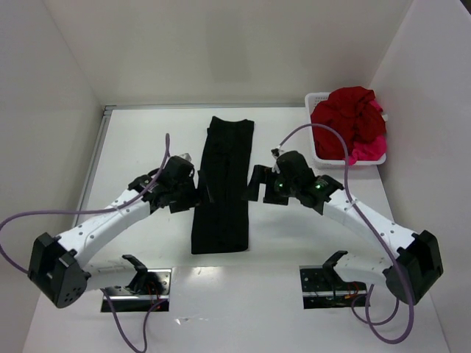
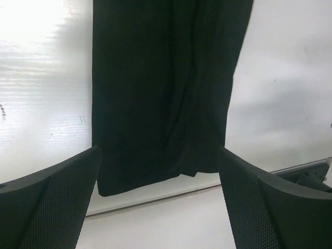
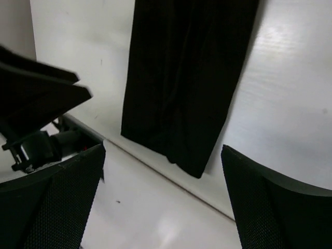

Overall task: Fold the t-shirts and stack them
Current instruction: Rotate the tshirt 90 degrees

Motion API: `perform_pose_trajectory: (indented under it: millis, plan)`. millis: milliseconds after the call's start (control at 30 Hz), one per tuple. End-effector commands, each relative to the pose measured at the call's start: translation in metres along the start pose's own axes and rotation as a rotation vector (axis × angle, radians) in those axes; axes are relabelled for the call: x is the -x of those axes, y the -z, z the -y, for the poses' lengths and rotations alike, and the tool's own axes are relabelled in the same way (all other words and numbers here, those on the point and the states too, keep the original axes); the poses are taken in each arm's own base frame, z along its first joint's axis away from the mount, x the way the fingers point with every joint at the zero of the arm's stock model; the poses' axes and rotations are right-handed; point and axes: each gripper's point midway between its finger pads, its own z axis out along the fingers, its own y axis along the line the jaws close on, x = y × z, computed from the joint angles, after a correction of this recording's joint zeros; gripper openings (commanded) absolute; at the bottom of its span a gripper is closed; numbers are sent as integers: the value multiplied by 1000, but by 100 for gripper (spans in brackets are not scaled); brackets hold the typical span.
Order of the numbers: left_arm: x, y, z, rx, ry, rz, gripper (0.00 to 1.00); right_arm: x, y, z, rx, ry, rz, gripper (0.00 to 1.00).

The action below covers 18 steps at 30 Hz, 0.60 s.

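Observation:
A black t-shirt (image 1: 224, 184) lies flat in the middle of the table, folded into a long narrow strip running from far to near. My left gripper (image 1: 200, 194) is at its left edge, about halfway along, and my right gripper (image 1: 255, 185) is at its right edge opposite. Both stand open with nothing between their fingers. In the left wrist view the black t-shirt (image 2: 155, 78) lies beyond the open left gripper (image 2: 160, 155). The right wrist view shows the same shirt (image 3: 187, 78) ahead of the right gripper (image 3: 162, 150). A dark red t-shirt (image 1: 352, 114) and a bright pink one (image 1: 368, 151) are bundled in the basket.
A white plastic basket (image 1: 331, 160) stands at the far right corner against the right wall. White walls close the table at the back and both sides. Two arm mounts (image 1: 140, 283) (image 1: 327, 283) sit at the near edge. The left arm (image 3: 36, 93) shows in the right wrist view.

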Motion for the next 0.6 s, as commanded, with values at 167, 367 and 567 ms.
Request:
perform_pose_trajectory:
  millis: [167, 367, 567]
  plan:
    - [-47, -31, -19, 25, -20, -252, 100, -62, -22, -17, -22, -107, -147, 96]
    - [-61, -6, -19, -69, 9, -270, 100, -100, -22, -10, -55, -210, -227, 95]
    - [-88, 11, -27, -133, 106, -292, 97, -124, -18, 2, -75, -260, -289, 84]
